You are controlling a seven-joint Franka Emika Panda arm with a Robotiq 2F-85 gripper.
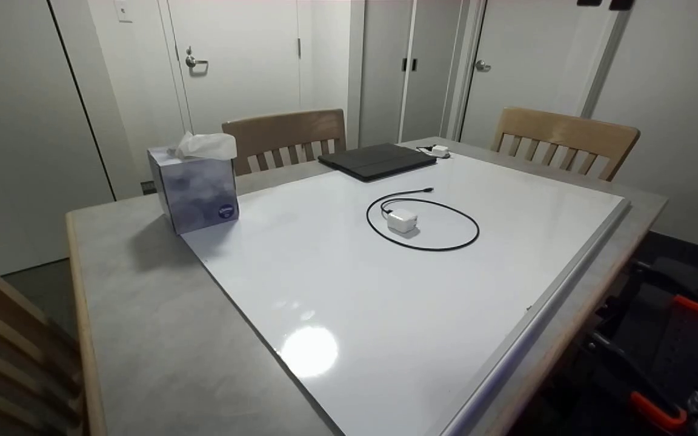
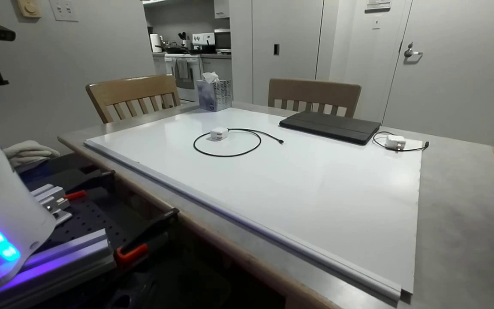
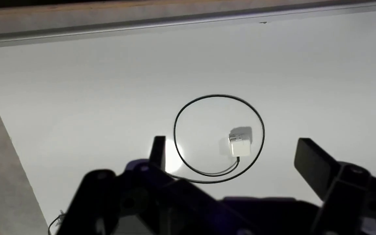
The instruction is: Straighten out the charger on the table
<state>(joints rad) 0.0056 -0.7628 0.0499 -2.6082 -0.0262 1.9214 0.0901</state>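
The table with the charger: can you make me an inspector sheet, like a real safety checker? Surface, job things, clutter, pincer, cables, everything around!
Surface: table, glossy white top, grey border, bright reflections.
Job's things: charger, its white plug block resting inside the loop of its black cable.
Clutter: tissue box, flat dark slab, second white plug with a dark cable.
Pincer: open in the wrist view, holding nothing.
Cables: the charger's is looped, not straightened yet; its free end sticks out.
Surroundings: wooden chairs and doors; people: nothing seen.
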